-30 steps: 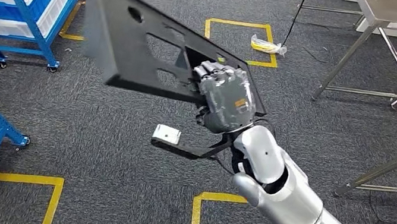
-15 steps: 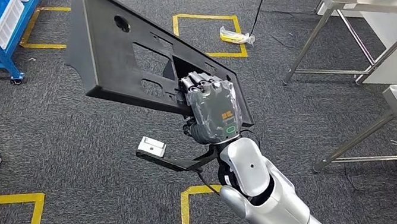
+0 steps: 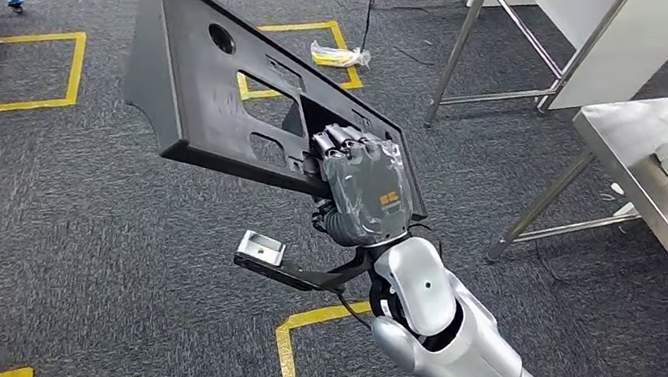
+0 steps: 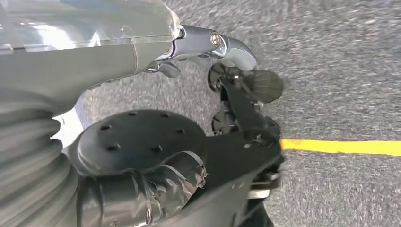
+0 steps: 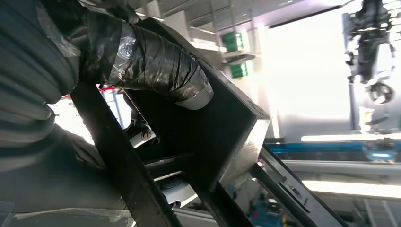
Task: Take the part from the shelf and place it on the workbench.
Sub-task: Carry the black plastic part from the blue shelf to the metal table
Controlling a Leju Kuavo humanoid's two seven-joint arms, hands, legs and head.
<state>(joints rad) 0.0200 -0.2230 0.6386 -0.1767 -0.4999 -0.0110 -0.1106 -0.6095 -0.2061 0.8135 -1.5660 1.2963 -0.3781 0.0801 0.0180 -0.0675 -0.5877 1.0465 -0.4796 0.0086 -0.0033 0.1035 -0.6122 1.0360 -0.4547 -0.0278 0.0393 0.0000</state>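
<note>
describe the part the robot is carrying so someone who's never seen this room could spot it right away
Start at the silver arm rising from the bottom of the head view and follow it up to the right hand. That hand grips one end of a long, flat black plastic panel, held tilted above the grey carpet. Unlike the shiny metal workbench to its right, it is matte black, with a round hole and rectangular cutouts.

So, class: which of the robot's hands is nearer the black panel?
Right. The right hand grips the panel at its near edge. The left hand hangs low over the carpet, away from it.
</note>
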